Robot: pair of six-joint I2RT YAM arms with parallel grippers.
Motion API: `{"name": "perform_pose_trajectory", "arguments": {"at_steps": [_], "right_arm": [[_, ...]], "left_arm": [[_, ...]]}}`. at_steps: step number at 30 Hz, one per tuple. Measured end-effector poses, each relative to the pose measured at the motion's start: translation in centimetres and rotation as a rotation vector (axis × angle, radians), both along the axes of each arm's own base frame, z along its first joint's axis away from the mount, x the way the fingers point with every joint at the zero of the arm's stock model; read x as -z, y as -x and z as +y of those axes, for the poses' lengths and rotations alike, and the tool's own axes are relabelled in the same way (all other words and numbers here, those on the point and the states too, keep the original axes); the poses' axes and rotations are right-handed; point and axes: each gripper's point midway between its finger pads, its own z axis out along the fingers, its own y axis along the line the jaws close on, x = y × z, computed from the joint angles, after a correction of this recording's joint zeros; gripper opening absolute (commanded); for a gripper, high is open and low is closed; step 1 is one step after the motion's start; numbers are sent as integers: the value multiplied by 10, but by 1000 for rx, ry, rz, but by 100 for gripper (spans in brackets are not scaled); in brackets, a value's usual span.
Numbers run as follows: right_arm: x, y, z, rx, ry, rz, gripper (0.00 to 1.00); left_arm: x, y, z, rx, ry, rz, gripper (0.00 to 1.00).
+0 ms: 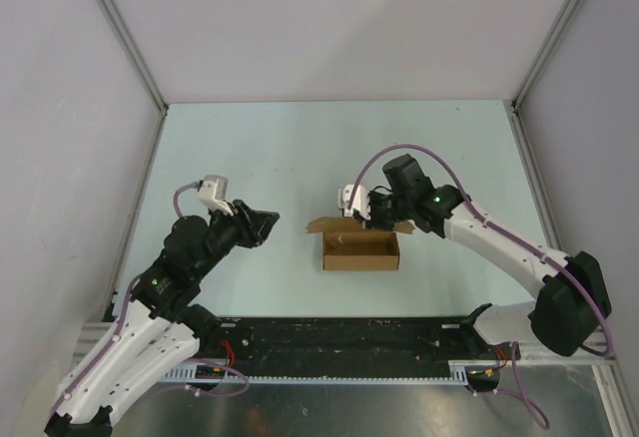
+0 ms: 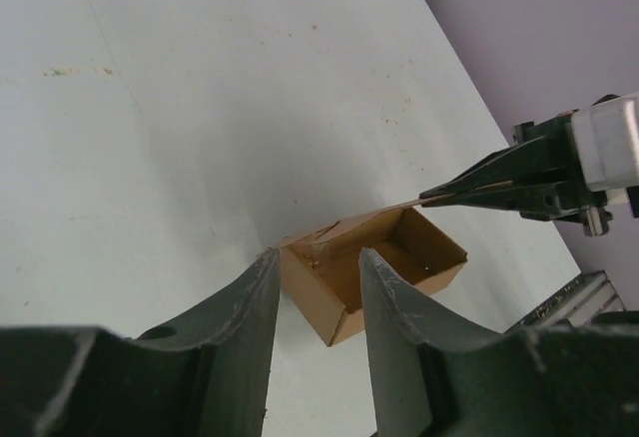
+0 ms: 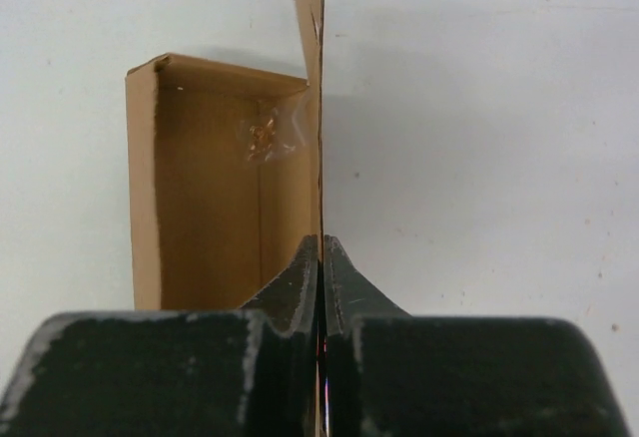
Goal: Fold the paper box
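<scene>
Right fingers [image 3: 290, 302] are closing tight on the far flap [image 3: 311, 18] of the box [image 1: 360, 250]; pulling could be tearing it or dragging the box (left fingers [image 2: 245, 317], half open, are holding nothing).

Pale green table [image 1: 250, 148], 1 open brown paper box [image 1: 360, 249] directly on it, near its middle

White arms [image 1: 110, 367], black joints [image 1: 185, 247], purple cables [image 1: 399, 147], green lights [image 1: 436, 199], black hands [image 3: 321, 257]

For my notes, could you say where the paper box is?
Top view: the paper box sits mid-table, just right of centre, its far flap pinched in the right pincer.
</scene>
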Motion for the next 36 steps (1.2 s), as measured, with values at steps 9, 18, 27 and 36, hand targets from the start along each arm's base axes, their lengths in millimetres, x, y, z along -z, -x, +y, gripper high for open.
{"name": "perform_pose_trajectory", "arguments": {"at_steps": [9,18,27,36], "right_arm": [[4,-8,38,-96,-1,-30,0],[-15,-13,45,-99,-28,-101,1],[-26,-11,47,-115,-47,-128,45],[-66,-13,32,-62,-158,-149,53]], "left_arm": [[10,4,15,-54,-35,31,43],[14,4,19,-75,-48,41,43],[16,3,21,-89,-57,47,43],[18,2,22,-91,-64,55,44]]}}
